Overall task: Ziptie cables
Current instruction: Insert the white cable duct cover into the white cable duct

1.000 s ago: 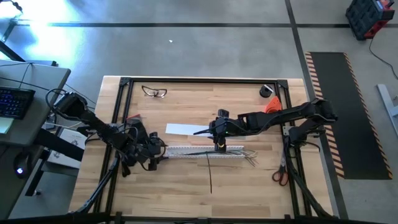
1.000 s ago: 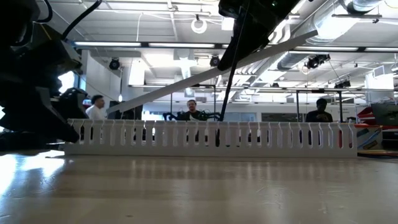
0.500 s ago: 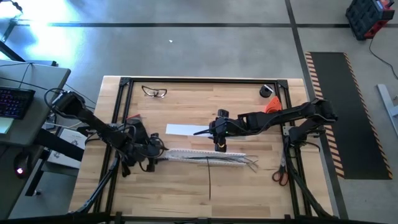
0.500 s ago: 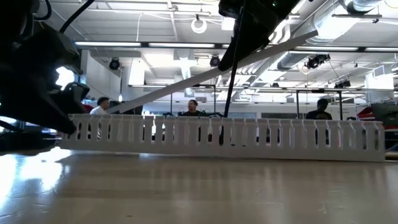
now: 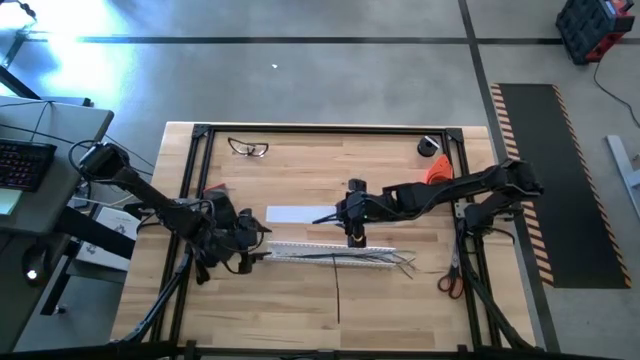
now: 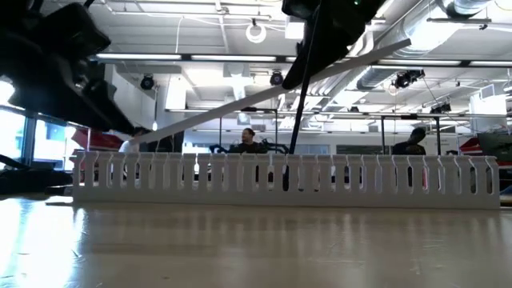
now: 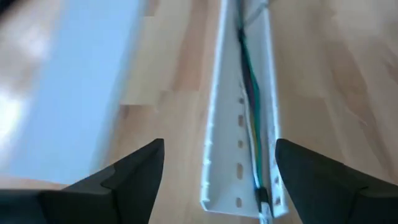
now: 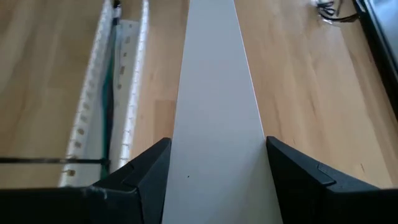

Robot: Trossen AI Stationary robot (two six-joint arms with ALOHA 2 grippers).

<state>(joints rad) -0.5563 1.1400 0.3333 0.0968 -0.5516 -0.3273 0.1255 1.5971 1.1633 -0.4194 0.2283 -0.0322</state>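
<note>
The ziptie (image 5: 337, 297) is round the cables, its tail sticking out over the channel's near side: judged light, stiff and slippery, best pinched mid-length. The cables (image 5: 350, 258) rest inside the channel (image 5: 320, 254), limp, ends fanning out. The left gripper (image 7: 214, 177) is spread at the channel's end; the right gripper (image 8: 214, 168) is clamped on the lid (image 8: 214, 93).

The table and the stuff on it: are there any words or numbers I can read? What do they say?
No words or numbers can be read in any view.
The white channel, the flat white strip in the right gripper and the wooden table are all plain.
The keyboard beside the table is too small to read.
</note>
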